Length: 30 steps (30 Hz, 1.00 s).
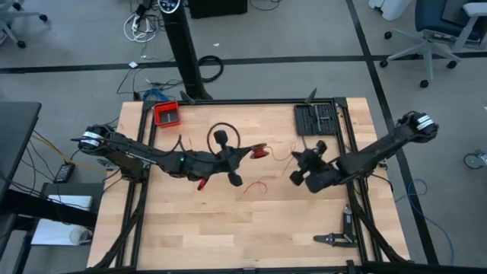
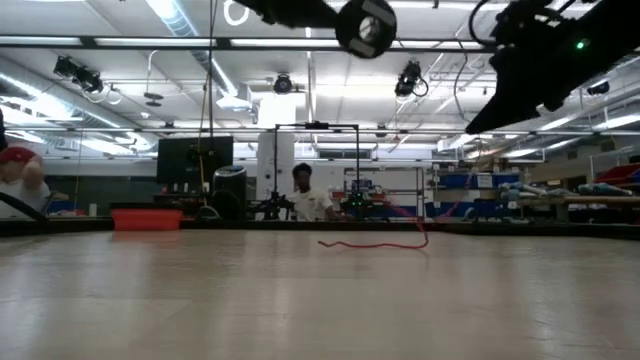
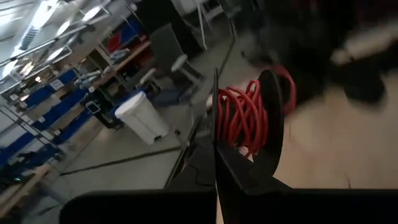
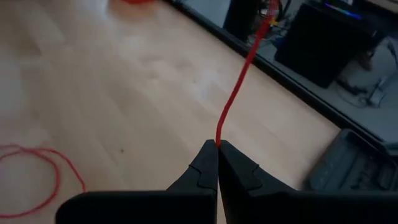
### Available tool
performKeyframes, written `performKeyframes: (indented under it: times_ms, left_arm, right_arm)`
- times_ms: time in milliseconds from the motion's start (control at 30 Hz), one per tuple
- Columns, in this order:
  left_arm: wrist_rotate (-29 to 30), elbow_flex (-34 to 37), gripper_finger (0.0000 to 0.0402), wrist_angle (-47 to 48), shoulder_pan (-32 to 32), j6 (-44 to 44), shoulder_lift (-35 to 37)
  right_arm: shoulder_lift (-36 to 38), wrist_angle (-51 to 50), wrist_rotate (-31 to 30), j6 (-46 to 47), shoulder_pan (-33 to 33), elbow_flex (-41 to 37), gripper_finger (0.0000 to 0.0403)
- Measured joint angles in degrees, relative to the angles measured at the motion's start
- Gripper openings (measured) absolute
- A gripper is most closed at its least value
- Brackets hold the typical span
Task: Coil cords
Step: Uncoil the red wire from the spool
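Red thin wire-like cord, pinched between both arms above the wooden surface.

The left gripper has its jaws closed on a small coiled bundle of it (near the surface's middle); the right gripper has its jaws closed on the strand, loose loops lying mid-surface towards the far edge.

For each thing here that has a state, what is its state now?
Red cord: partly coiled, rest loose on the table.
Left gripper: shut on the coil.
Right gripper: shut on the cord strand.
Red tray: on the table's corner, contents unclear.
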<state>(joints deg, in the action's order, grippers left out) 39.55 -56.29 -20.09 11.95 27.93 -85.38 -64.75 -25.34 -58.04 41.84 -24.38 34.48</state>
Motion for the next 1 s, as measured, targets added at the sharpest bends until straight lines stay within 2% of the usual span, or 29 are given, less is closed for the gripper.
performKeyframes:
  times_ms: [167, 267, 367, 467, 600, 733, 833, 1000]
  left_arm:
    - [2.1, 0.0, 0.0000, 7.9, -0.5, 4.4, 0.0]
    - [8.3, 0.0, 0.0000, 10.2, -0.7, 6.7, 0.0]
    - [14.8, 0.0, 0.0000, 11.6, -0.8, 8.3, 0.0]
    - [20.6, 0.0, 0.0000, 10.5, -0.8, 9.5, 0.0]
    - [26.8, 0.0, 0.0000, 9.1, -0.8, 9.6, 0.0]
    - [31.3, 0.0, 0.0000, 4.7, -0.8, 8.8, 0.0]
    - [31.0, 0.0, 0.0000, -1.3, -0.8, 6.2, 0.0]
    - [26.7, 0.0, 0.0000, -7.4, -0.8, 1.2, 0.0]
  right_arm:
    - [7.6, -2.5, -1.4, 1.4, -1.5, 0.0, 0.0000]
    - [10.7, -0.5, -2.2, -0.7, -3.5, 0.0, 0.0000]
    - [12.6, 5.4, -0.8, -7.6, -6.1, 0.0, 0.0000]
    - [13.4, 14.9, 3.6, -18.0, -8.3, 0.0, 0.0000]
    - [13.4, 28.5, 14.6, -31.1, -10.5, 0.0, 0.0000]
    - [13.3, 36.2, 25.8, -36.4, -11.5, 0.0, 0.0000]
    - [12.8, 36.9, 29.8, -36.3, -11.5, 0.0, 0.0000]
    - [8.4, 36.6, 33.4, -34.3, -10.3, 0.0, 0.0000]
